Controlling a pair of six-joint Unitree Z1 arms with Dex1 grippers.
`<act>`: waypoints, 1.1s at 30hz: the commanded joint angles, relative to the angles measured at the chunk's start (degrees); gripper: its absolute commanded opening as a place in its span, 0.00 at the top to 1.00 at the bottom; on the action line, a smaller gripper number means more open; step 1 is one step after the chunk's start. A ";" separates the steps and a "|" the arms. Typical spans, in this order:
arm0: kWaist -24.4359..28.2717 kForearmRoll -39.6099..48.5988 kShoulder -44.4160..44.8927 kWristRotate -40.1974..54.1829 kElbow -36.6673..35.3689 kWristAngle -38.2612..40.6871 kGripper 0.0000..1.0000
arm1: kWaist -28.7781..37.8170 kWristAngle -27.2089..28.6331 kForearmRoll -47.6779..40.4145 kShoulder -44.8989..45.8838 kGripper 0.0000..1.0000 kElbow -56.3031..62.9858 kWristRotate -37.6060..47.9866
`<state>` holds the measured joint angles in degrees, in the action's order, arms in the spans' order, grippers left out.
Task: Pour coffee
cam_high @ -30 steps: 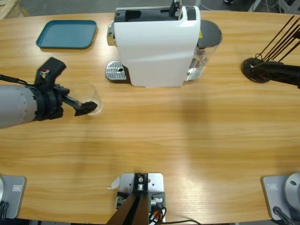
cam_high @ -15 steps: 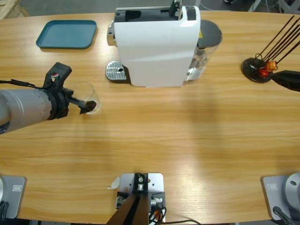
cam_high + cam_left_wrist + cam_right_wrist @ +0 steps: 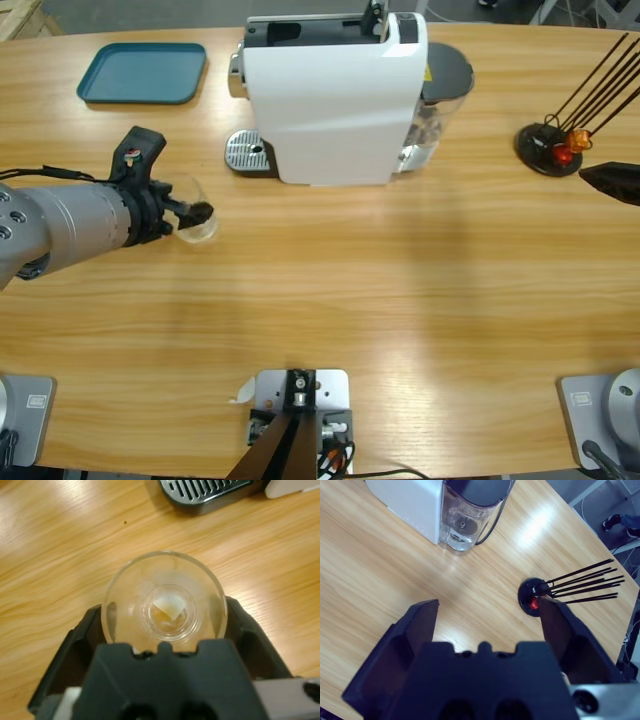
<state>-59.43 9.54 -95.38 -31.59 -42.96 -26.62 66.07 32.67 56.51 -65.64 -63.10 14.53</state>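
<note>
One small clear glass tumbler [image 3: 165, 607] is the thing to look at here, empty, with the wood showing through its base in the left wrist view. The left gripper [image 3: 190, 216] has its two black jaws clamped on either side of the glass, so it's grasped. In the high view that puts the glass [image 3: 196, 216] at the left of the frame, a bit above the middle, with the silver arm coming in from the left edge.

Just up and to the right of the glass sits the round metal drip grille [image 3: 249, 152] of the big white boxy coffee machine [image 3: 335, 95], which fills the top centre of the high view. The grille is near the glass but not touching it. Behind the machine, on its right side in the frame, is its see-through water tank with a dark lid [image 3: 443, 88].

Upper left there's a flat teal rectangular tray [image 3: 143, 72] lying on the light wooden surface [image 3: 400, 300].

Over at the right edge, the right gripper [image 3: 487, 625] has its jaws spread wide with nothing between them, hovering over the wood. Just beyond it stands a black round-based holder with thin dark sticks [image 3: 535, 596] fanning out, with something small and red at its base.
</note>
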 commanded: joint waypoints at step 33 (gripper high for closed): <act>13.29 -18.87 7.32 24.42 4.87 12.38 0.86 | -0.76 -1.38 2.27 -1.10 0.00 -1.46 0.23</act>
<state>-46.77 -8.26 -88.88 -7.14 -39.54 -15.21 66.07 32.30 58.51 -65.66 -64.36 14.53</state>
